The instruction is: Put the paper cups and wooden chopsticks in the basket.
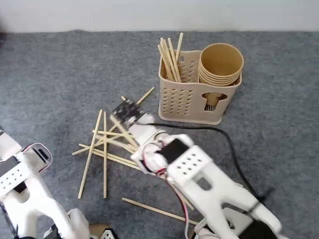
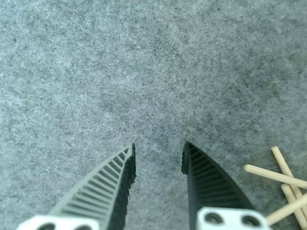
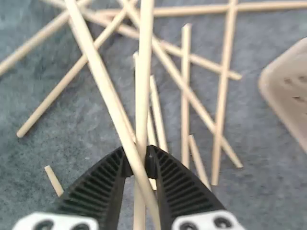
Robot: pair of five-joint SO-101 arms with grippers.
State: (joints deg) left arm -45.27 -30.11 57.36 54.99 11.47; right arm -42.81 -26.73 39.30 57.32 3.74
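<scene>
A beige slotted basket stands at the back of the grey carpet. It holds a stack of paper cups and several wooden chopsticks standing upright. More chopsticks lie scattered on the carpet in front of it. My right gripper is low over this pile, shut on two crossed chopsticks, and it appears in the high view left of the basket. My left gripper is open above bare carpet, with a few chopstick ends just off to one side.
One chopstick lies apart near the front, beside the right arm's base. A black cable runs from the right gripper's camera along the right arm, above the carpet. The left arm sits at the front left corner.
</scene>
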